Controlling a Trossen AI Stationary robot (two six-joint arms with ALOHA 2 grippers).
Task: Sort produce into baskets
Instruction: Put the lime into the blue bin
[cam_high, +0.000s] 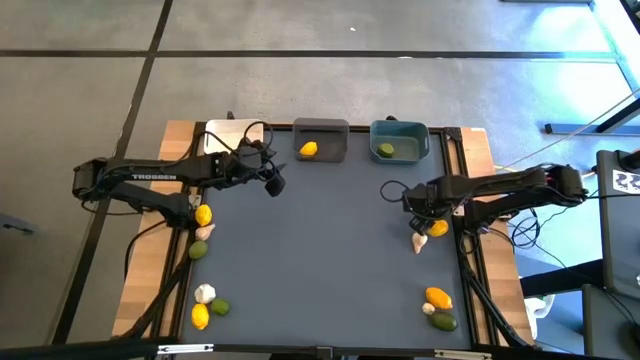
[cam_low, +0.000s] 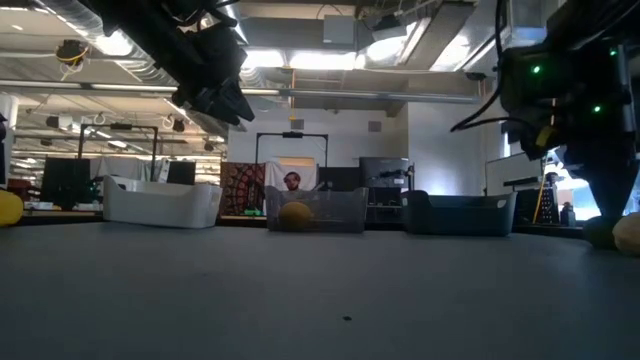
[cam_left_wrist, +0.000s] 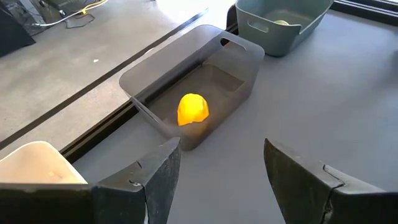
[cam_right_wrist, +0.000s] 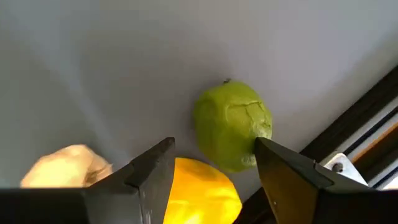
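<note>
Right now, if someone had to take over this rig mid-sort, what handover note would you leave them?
Left claw: open, empty, raised near the grey bin.
Right claw: open, nothing gripped, low over a lime, lemon and garlic bulb by the table's right edge.
Done: a sorted lemon in the grey bin, a sorted lime in the teal bin. No produce shows in the white bin.
Left: the right claw's trio, plus the left-side trio, front-left trio and front-right trio.
</note>
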